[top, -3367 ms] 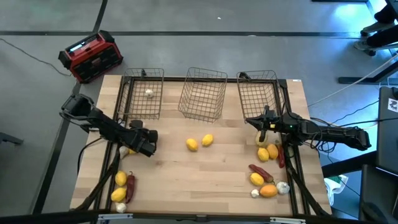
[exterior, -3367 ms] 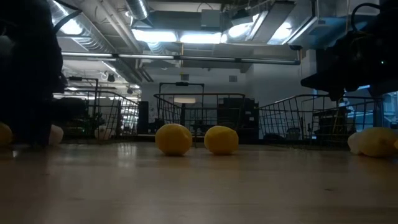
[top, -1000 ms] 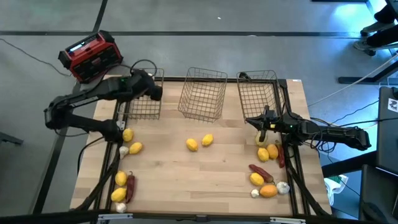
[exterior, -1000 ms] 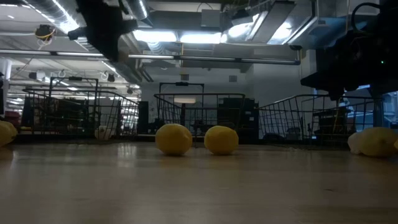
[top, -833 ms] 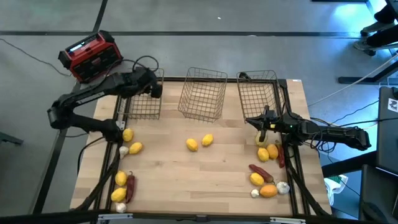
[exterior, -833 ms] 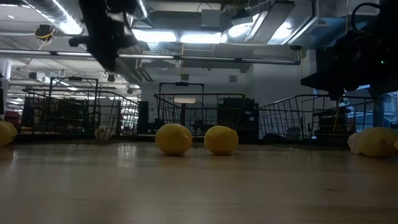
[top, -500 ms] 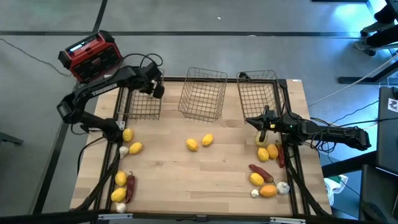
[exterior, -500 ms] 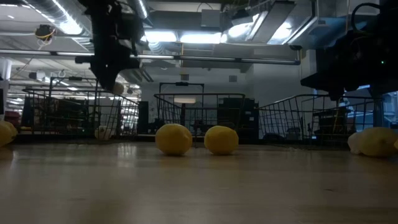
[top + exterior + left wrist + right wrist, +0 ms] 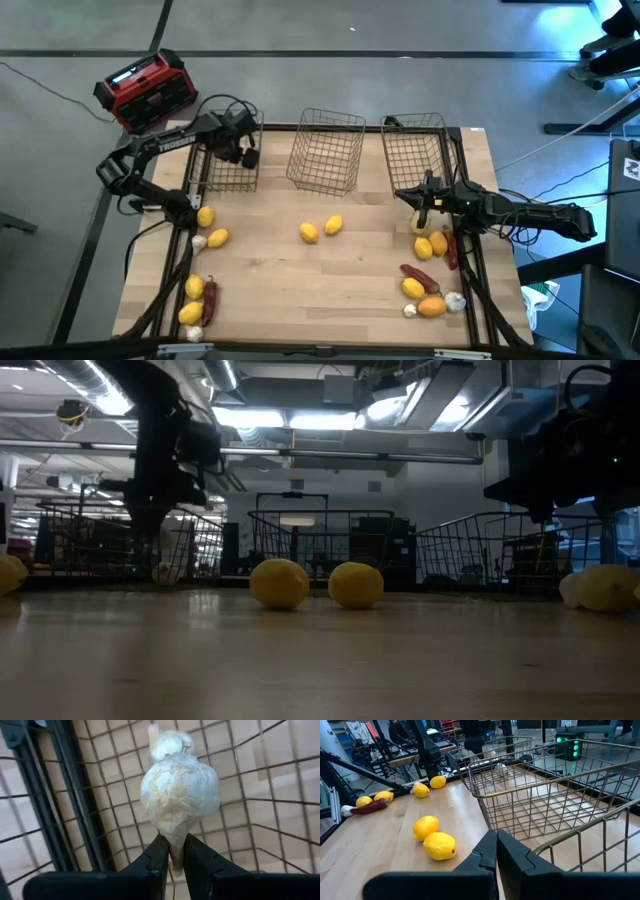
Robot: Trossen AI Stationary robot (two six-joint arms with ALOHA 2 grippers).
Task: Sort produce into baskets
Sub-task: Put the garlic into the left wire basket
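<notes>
My left gripper (image 9: 245, 155) is over the left wire basket (image 9: 222, 170) at the table's far left, shut on a white bulb (image 9: 179, 795). A second white bulb (image 9: 170, 742) lies on that basket's floor. The middle basket (image 9: 327, 150) and the right basket (image 9: 415, 150) show nothing inside. My right gripper (image 9: 425, 197) is shut and empty just in front of the right basket, beside a yellow piece (image 9: 420, 222). Two lemons (image 9: 320, 229) lie at the table's middle. My left gripper pinches the white bulb's narrow tapered end (image 9: 174, 847) between its two fingertips. The fingers point down into the left basket. The bulb hangs below them, its fat end down, over the basket's mesh floor.
Lemons, white bulbs and a red piece lie at the left near edge (image 9: 198, 300) and by the left arm's base (image 9: 208, 228). Lemons, red pieces, an orange one and bulbs lie at the right (image 9: 430, 280). A red-and-black box (image 9: 145, 90) stands off the table's far left.
My left gripper has gone down toward the left basket, still shut on the white bulb, and its arm has swung in over the basket. My right gripper has kept still.
</notes>
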